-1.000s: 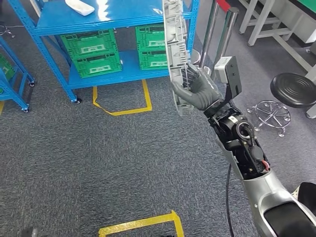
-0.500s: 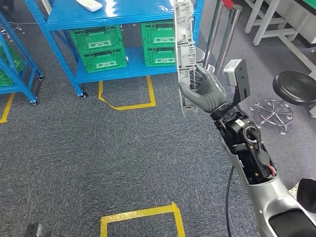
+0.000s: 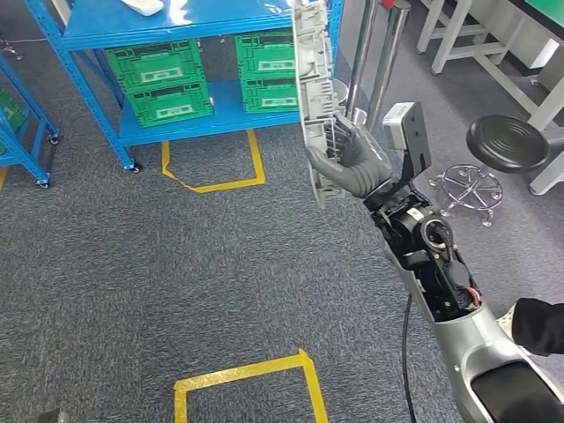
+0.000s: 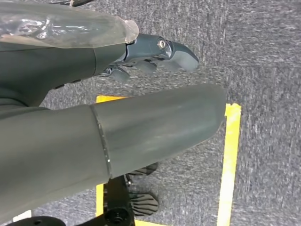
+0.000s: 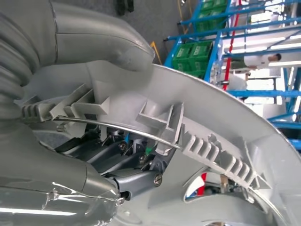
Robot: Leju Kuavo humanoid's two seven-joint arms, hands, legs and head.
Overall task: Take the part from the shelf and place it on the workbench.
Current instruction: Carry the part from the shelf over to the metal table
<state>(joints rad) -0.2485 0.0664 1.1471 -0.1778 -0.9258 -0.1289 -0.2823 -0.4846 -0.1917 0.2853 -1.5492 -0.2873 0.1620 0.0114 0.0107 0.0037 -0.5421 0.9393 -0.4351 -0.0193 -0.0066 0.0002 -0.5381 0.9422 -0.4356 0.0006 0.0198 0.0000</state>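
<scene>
1. No legible writing on the grey ribbed part (image 3: 314, 97); held upright, fingers (image 3: 337, 141) of right hand (image 3: 356, 163) clasping its lower end.
2. Left hand (image 4: 106, 136) empty, fingers (image 4: 167, 49) extended over carpet (image 3: 166, 273).
3. Blue shelf (image 3: 193, 123) just behind the part; yellow tape (image 3: 246, 379) framing the floor below.

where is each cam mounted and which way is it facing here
Head view: high on the body, looking forward and down at carpet, the blue shelf and the right hand holding the part.
Left wrist view: behind the left hand, facing the carpet and yellow tape.
Right wrist view: behind the right hand, facing the part's ribbed side.
Head and right wrist views share part and shelf.
</scene>
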